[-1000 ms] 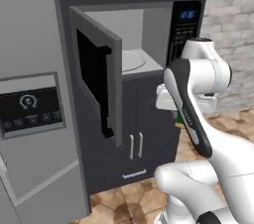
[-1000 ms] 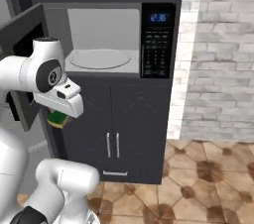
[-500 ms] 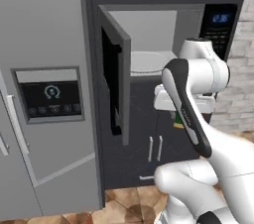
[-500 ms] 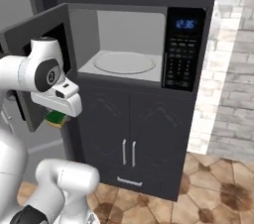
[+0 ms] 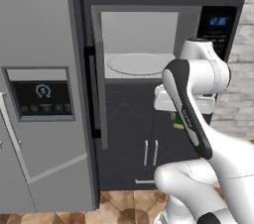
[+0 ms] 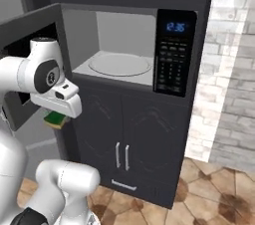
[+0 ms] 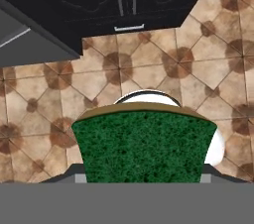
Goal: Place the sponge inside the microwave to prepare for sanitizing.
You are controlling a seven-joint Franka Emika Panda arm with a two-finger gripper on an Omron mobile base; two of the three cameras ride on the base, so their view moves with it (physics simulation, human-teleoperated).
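The microwave [image 5: 140, 32] [image 6: 125, 29] stands open, its pale interior and round turntable [image 5: 135, 63] [image 6: 119, 63] bare. Its door [image 5: 98, 82] [image 6: 31, 32] is swung out to the left, and the black keypad [image 6: 174, 55] with blue digits sits to the right. My gripper [image 6: 57, 118] hangs in front of and below the opening, pointing down at the floor, shut on the sponge [image 6: 56, 119] [image 5: 178, 120]. In the hand view the green sponge [image 7: 144, 146] with its yellow edge sits between the fingers and hides the tips.
A tall grey fridge with a dark dispenser panel [image 5: 42, 99] stands left of the microwave. Dark cabinet doors with twin handles [image 5: 150, 152] [image 6: 122, 155] are beneath it. A pale brick wall [image 6: 233, 69] rises on the right, above brown floor tiles [image 7: 149, 72].
The whole picture has shifted: the base has driven, so the microwave opening now faces me more squarely and closer. The arm keeps its pose, still gripping the sponge.
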